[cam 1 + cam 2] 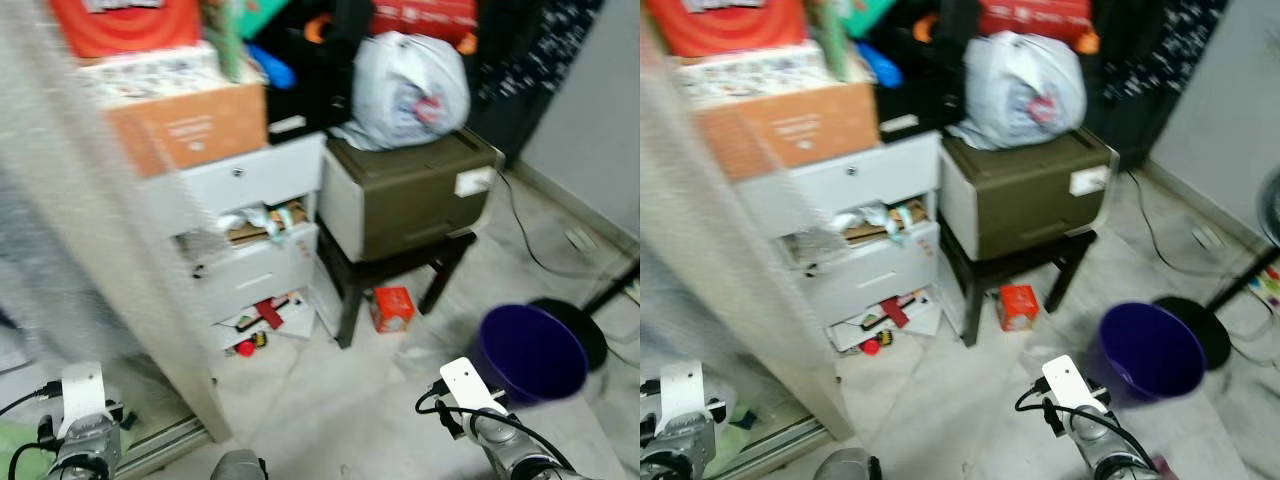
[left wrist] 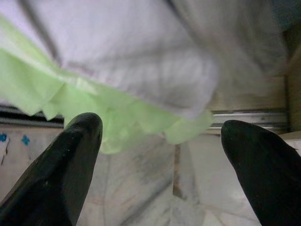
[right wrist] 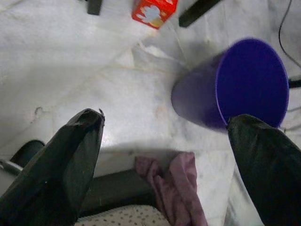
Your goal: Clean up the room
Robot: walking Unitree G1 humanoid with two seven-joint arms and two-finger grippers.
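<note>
Purple plastic marks the bucket at the lower right of the head views, open side up, likely there to take rubbish. Left of it a red carton lies under the dark stool; drawers hang open at centre, spilling clutter. In the left wrist view, the left gripper is spread wide and empty over green cloth. In the right wrist view, the right gripper, also wide and empty, hangs above pink cloth beside the bucket.
</note>
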